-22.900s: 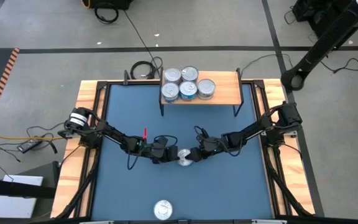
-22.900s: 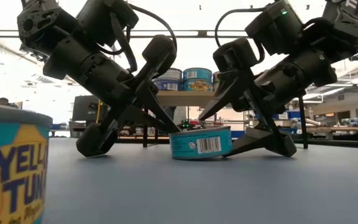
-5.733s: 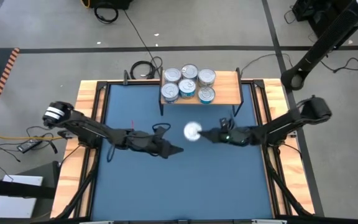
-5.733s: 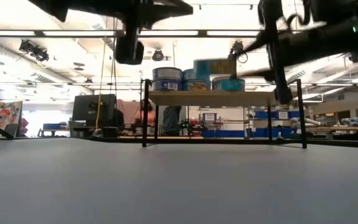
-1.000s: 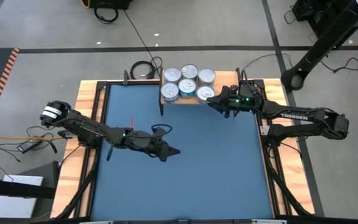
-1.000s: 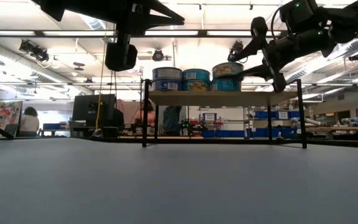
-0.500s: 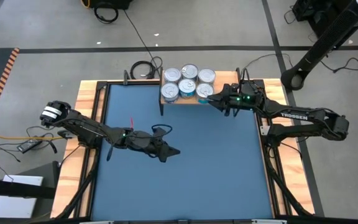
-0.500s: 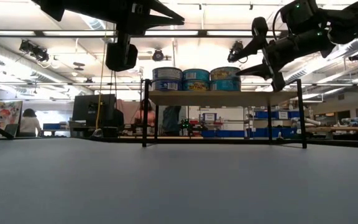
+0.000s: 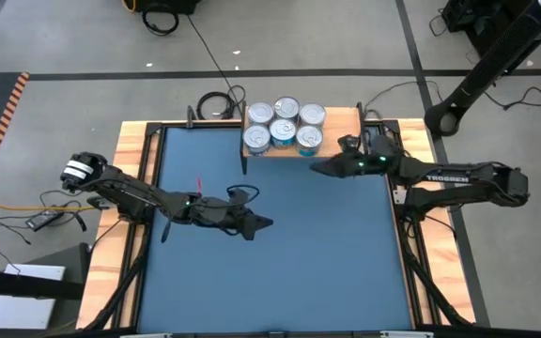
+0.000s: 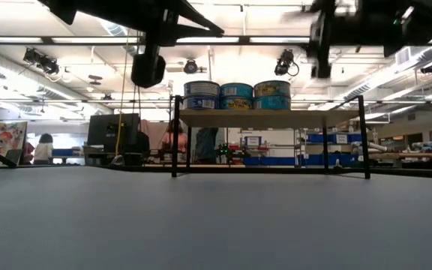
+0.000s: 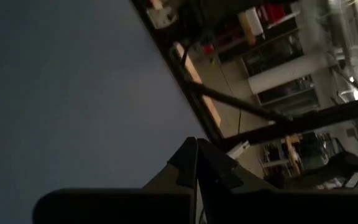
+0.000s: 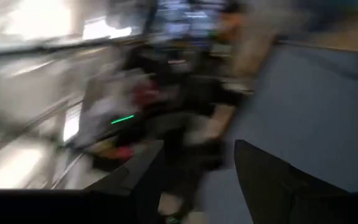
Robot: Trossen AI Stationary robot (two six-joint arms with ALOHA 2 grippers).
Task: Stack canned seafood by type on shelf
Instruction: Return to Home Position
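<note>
The canned seafood point(image 9: 283, 137) stands on the shelf point(image 9: 341, 131) at the table's far edge: several flat tins with silver lids. The low view shows three stacks point(image 10: 236, 96), each two tins high, on the shelf board point(image 10: 306, 118). My right gripper point(image 9: 314, 169) hovers just in front of the shelf's right half, pointing toward the table's left. It is open, and its fingers point(image 12: 260, 177) stand apart with nothing between them. My left gripper point(image 9: 267, 223) hangs shut over the table's middle, its fingers point(image 11: 196, 163) pressed together and holding nothing.
Wooden strips point(image 9: 131, 188) edge the blue table point(image 9: 327, 272) on the left and right. A coiled black cable point(image 9: 216, 103) lies behind the shelf's left end. A dark stand point(image 9: 477, 80) rises beyond the far right corner. The shelf's thin black legs point(image 10: 175, 139) stand on the table.
The top tin of the shelf's right front stack was tilted a second ago and now lies level on the tin below. My right gripper has drawn back from the shelf toward the table's near edge, risen a little and rolled about its own axis.
</note>
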